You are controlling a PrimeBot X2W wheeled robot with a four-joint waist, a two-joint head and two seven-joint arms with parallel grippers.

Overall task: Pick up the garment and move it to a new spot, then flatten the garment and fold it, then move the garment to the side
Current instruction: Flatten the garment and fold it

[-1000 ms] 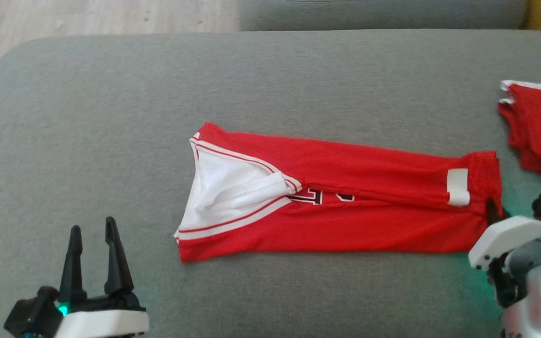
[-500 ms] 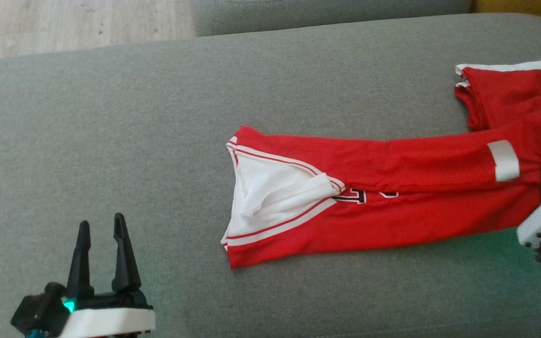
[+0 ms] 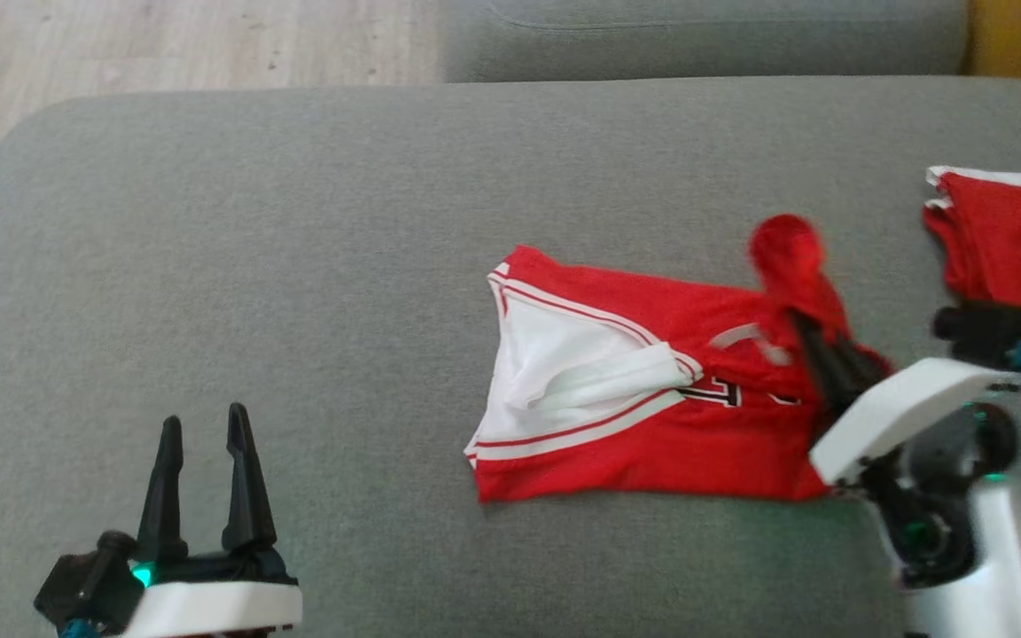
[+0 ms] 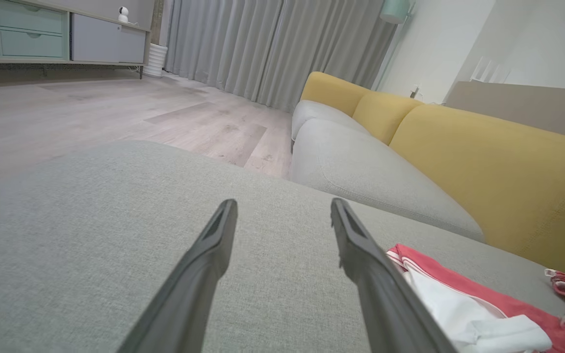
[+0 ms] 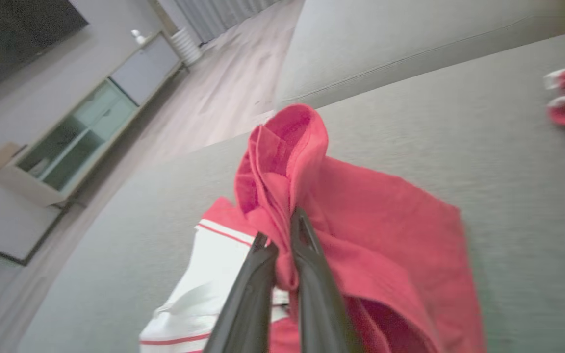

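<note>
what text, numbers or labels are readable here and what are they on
Black lettering on the red jersey: partly hidden under a fold, unreadable.
White patch on the jersey: blurred, no text legible.
Nothing else carries readable text.

The garment (image 3: 652, 452) is thin, matt red cloth with white trim; the sofa cushion (image 3: 253, 221) is rough grey woven fabric; the floor (image 3: 165, 44) looks pale wood.
</note>
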